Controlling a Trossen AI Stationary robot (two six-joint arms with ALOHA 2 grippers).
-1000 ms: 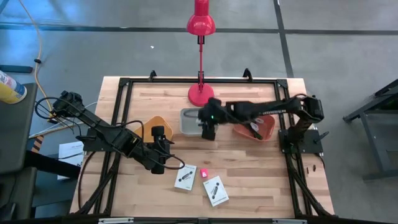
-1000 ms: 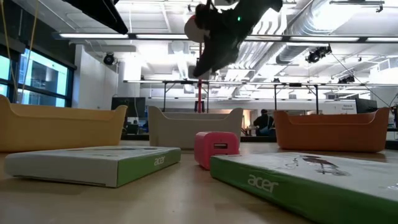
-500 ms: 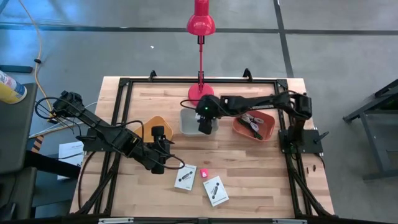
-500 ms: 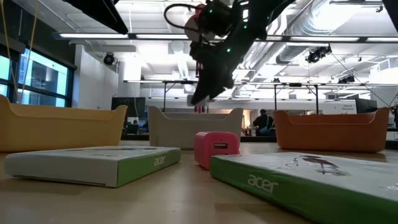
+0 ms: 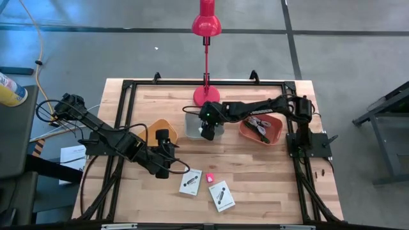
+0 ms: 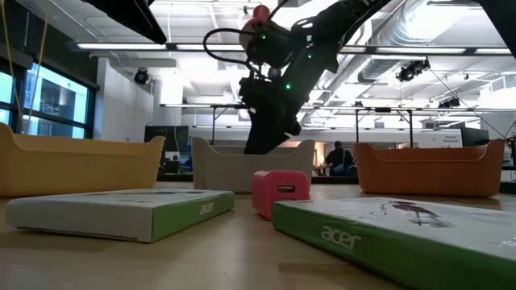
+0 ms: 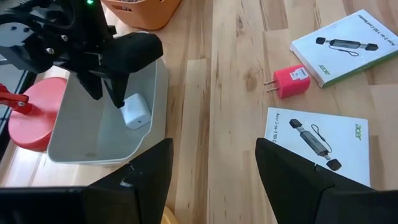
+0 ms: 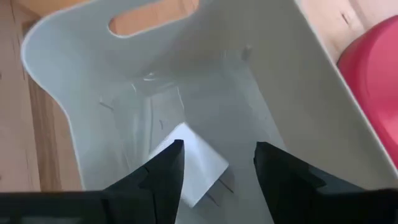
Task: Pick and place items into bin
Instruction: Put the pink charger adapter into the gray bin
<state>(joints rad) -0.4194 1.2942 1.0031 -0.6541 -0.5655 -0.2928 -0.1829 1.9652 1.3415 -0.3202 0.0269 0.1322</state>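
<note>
Right gripper [image 5: 205,132] hangs inside the white bin [image 7: 81,134], fingers [image 8: 163,168] parted around the white cube [image 7: 135,112], which is not yet grasped as they close; whether they touch it is unclear. Left gripper [image 5: 162,165] waits at the table's nine o'clock, open and empty. Nearest it lie the two white cards [image 5: 191,182], the pink cube [image 5: 209,177] between them. Farther, toward twelve o'clock, the bin holds the white cube under the right gripper.
</note>
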